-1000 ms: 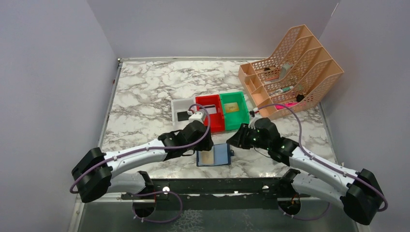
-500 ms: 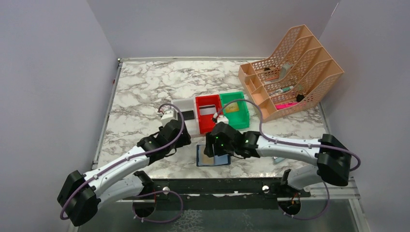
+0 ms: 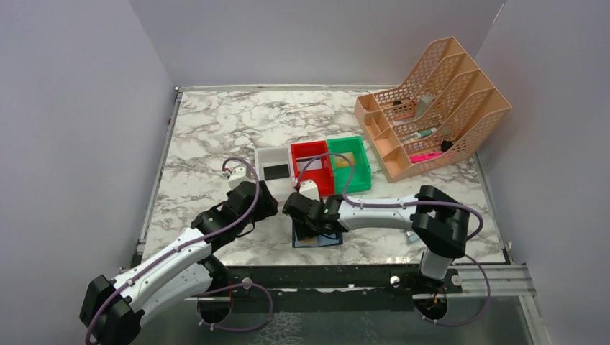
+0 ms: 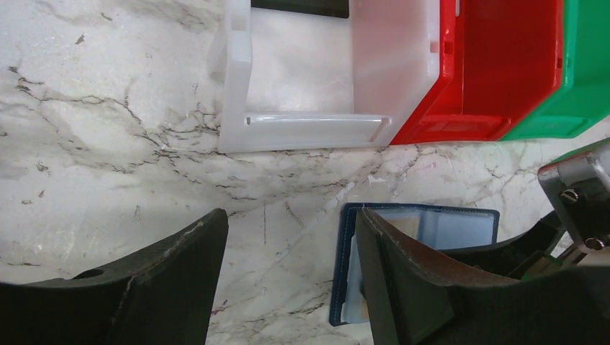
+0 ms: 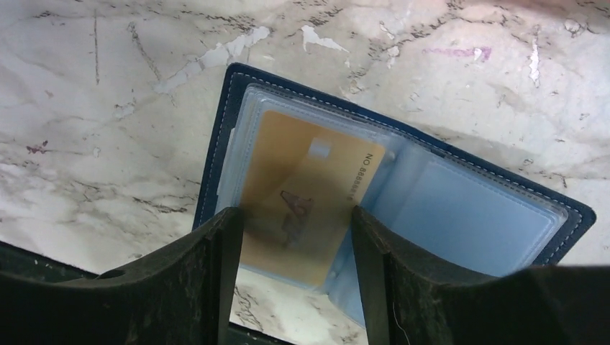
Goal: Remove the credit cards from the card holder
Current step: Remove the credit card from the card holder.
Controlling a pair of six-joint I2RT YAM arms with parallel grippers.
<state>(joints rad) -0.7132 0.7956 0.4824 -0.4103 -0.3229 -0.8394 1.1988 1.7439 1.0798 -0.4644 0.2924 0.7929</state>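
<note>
The dark navy card holder lies open on the marble near the front edge, its paler blue inside up. A gold card sits in its left clear pocket, and the right pocket looks empty. My right gripper hovers open right over the holder, and in the right wrist view it straddles the gold card without gripping it. My left gripper is open and empty just left of the holder, and in the left wrist view it is over bare marble. A black card lies in the white bin.
White, red and green bins stand in a row just beyond the holder. The white bin's near wall is close ahead of my left gripper. A peach mesh organiser stands at the back right. The table's front rail is close in front of the holder.
My right arm has swung left and brought its open gripper down over the open holder. My left arm has moved to the left, still close to the bins.
</note>
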